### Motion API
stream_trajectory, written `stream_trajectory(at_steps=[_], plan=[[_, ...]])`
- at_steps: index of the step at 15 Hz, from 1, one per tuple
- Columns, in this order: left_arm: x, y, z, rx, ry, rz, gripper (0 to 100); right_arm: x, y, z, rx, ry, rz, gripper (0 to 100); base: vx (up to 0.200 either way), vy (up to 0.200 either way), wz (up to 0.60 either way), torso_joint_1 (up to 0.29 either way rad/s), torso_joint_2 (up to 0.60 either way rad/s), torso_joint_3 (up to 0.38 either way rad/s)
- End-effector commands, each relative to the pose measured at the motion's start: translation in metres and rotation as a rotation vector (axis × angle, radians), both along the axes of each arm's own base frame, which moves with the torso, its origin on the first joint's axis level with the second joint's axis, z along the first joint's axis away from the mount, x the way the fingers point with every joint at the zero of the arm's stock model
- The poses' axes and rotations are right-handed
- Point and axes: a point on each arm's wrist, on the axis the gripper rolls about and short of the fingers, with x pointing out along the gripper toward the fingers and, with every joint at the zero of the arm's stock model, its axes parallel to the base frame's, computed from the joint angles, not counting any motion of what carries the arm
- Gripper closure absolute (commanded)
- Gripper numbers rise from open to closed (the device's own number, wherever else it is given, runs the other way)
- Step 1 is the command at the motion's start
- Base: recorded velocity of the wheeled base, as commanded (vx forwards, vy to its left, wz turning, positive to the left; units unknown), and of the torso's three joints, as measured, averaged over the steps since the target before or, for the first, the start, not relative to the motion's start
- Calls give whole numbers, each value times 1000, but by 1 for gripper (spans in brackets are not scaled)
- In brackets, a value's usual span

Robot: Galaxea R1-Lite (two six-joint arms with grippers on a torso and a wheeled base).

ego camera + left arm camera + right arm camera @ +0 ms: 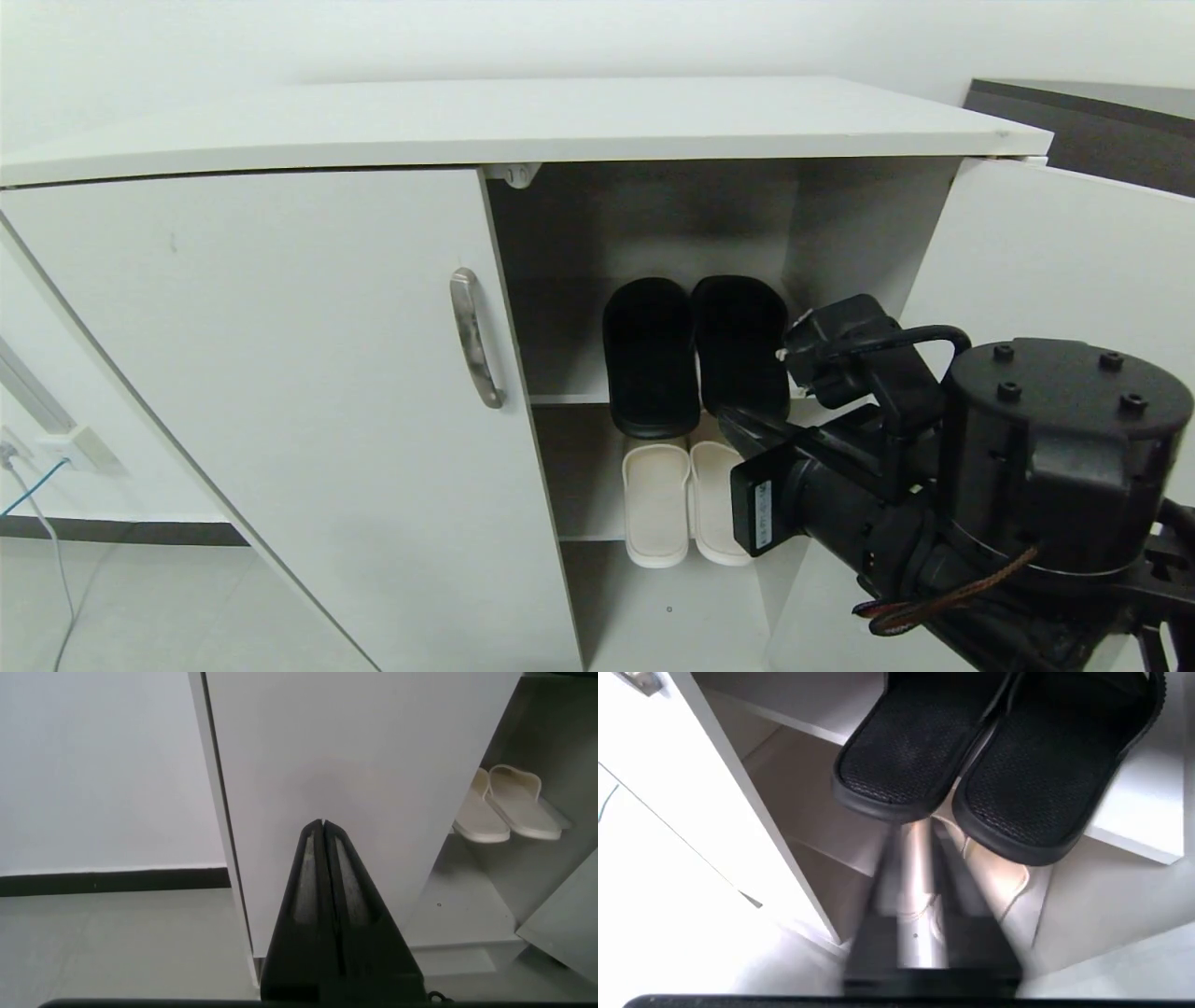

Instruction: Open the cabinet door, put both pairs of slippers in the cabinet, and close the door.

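Both fingers of your left gripper [322, 833] are pressed together before the closed left door [261, 373], while right of it the black slippers [653, 359] lie on the upper shelf [565, 399] above the white slippers [656, 504], with your right gripper [920, 854], fingers slightly apart, just before them beside the open right door [1055, 261].

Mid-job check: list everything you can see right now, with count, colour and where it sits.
cabinet: one, white, in front of the robot
left door: one, white, closed
handle: one, silver, on the left door's inner edge
right door: one, white, open
black slippers: one pair, black, side by side on the upper shelf
white slippers: one pair, white, side by side on the shelf below
wall socket: one, white, on the wall left of the cabinet
left gripper: one, black, shut, facing the left door
right gripper: one, black, at the open side, close to both pairs
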Motion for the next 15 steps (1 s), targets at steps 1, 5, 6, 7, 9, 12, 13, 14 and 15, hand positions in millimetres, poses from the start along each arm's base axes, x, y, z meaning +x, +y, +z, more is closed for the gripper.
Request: stream_trajectory(at_steps=[1,5,6,7,9,12,13,14,15], plan=[[0,0,0,0,0,-1,100,0,1,-2,-6,3,1,100,0,0,0,0,0,0],[0,0,0,0,-2,-1,100,1,2,-5,-13,10,0,100,0,0,0,0,0,0],[0,0,0,0,0,-1,100,1,2,-6,-15,11,2,100,0,0,0,0,0,0],[0,0,0,0,0,-1,100,1,3,-6,-16,14,3,100,-200,0,0,2,2,2],[0,0,0,0,0,-1,100,3,5,-11,-26,22,3,100,-200,0,0,2,-2,2],[0,0,0,0,0,-1,100,3,4,-11,-29,23,0,100,-200,0,0,5,2,1],[0,0,0,-2,0,1,100,3,4,-12,-30,24,0,100,-200,0,0,2,2,2],[0,0,0,-2,0,1,100,3,4,-12,-29,27,4,100,-200,0,0,-7,2,2],[0,0,0,-2,0,1,100,3,4,-13,-29,30,7,100,-200,0,0,2,2,7]])
